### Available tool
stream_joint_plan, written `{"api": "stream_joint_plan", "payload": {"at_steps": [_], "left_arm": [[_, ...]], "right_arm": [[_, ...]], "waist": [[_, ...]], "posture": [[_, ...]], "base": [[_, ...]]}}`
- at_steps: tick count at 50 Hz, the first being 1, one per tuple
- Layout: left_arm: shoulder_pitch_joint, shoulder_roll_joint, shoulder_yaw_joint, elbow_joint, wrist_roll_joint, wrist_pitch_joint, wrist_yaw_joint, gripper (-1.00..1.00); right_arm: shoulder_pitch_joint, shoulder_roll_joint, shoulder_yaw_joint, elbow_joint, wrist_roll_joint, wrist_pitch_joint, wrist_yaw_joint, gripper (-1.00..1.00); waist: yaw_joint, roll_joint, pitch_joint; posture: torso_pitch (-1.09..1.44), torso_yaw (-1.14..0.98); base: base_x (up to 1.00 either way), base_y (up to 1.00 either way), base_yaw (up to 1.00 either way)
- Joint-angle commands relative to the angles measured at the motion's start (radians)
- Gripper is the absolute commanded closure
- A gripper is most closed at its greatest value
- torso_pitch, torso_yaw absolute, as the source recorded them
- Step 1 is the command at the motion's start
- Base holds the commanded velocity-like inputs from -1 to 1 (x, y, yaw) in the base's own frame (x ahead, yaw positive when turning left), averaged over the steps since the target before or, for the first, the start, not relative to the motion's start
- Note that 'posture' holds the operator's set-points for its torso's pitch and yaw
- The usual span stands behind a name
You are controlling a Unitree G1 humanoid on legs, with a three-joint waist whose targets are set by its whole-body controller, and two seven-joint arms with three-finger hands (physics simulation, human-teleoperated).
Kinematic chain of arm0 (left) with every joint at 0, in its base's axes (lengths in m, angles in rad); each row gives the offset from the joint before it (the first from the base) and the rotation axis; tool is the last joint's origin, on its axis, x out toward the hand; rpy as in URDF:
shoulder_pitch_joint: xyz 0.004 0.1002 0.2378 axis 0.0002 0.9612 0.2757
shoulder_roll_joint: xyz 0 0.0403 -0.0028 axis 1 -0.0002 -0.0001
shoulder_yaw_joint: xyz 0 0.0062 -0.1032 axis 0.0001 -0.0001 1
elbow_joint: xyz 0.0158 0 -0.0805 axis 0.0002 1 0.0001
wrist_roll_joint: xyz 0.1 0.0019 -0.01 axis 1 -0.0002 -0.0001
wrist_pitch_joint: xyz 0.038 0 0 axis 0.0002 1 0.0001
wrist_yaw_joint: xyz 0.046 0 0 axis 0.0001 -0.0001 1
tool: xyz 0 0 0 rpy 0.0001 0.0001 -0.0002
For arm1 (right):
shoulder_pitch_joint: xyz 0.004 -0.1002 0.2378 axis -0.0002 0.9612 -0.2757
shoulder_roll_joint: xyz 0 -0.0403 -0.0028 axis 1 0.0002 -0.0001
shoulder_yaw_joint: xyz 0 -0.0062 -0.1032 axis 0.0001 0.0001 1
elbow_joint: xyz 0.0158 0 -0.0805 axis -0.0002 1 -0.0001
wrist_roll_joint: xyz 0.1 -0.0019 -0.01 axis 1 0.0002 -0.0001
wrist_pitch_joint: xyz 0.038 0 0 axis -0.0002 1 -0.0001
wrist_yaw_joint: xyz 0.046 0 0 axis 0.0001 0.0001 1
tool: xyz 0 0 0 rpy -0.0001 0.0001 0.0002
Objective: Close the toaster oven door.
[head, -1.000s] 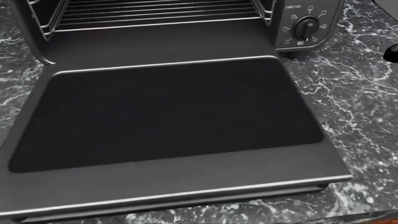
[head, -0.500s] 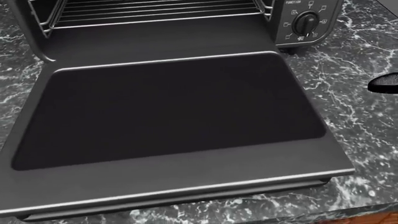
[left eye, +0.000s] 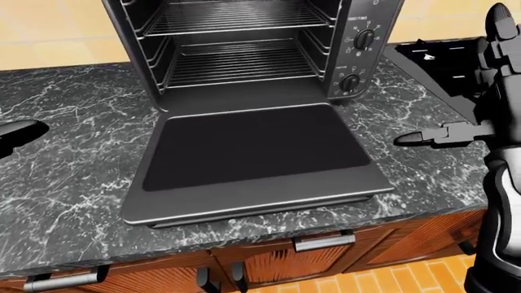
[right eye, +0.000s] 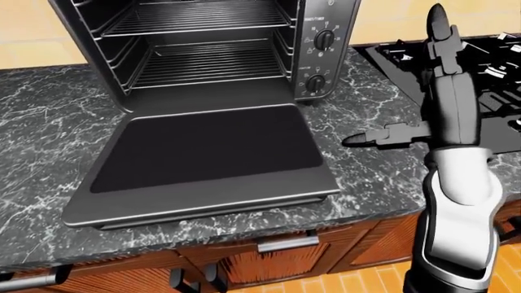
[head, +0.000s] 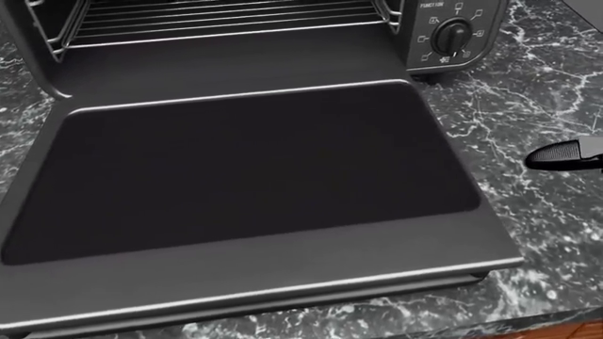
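Note:
The toaster oven (left eye: 244, 61) stands on a dark marble counter (left eye: 73, 122). Its door (left eye: 252, 155) hangs fully open and lies flat, reaching almost to the counter's near edge. It fills the head view (head: 245, 169). Wire racks (left eye: 232, 61) show inside. My right hand (right eye: 399, 85) hovers to the right of the door, apart from it. It is open, with one finger (right eye: 366, 138) pointing left toward the door and the others (right eye: 440, 36) pointing up. Only a dark tip of my left hand (left eye: 16, 135) shows at the left edge, over the counter and away from the door.
A black cooktop (right eye: 488, 67) with grates lies to the right of the oven, behind my right hand. Two knobs (left eye: 366, 38) sit on the oven's right panel. Wooden drawers with metal handles (left eye: 324, 242) run under the counter edge.
In the head view my right fingertip has come down along the right edge and further in toward the door. The camera has shifted slightly. The door has not moved.

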Motion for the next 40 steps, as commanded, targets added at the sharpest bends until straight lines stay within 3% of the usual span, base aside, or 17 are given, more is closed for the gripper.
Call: {"api": "stream_joint_plan", "payload": {"at_steps": [1,40], "left_arm": [[-0.019,0.026,0.017,-0.028,0.002,-0.021,0.000,-1.00],[-0.017,0.034,0.028,-0.033,-0.023,-0.020,0.010,-1.00]], "right_arm": [[-0.024,-0.014,-0.011,-0.021,-0.023,-0.042,-0.008,-1.00],[-0.037,0.053,0.051,-0.074,-0.068,0.001,0.022,-1.00]], "waist": [[0.000,0.003,-0.019],[-0.002,0.008,-0.019]], "posture": [[0.00,0.00],[0.00,0.00]], "base": [[0.00,0.00,0.00],[0.00,0.00,0.00]]}}
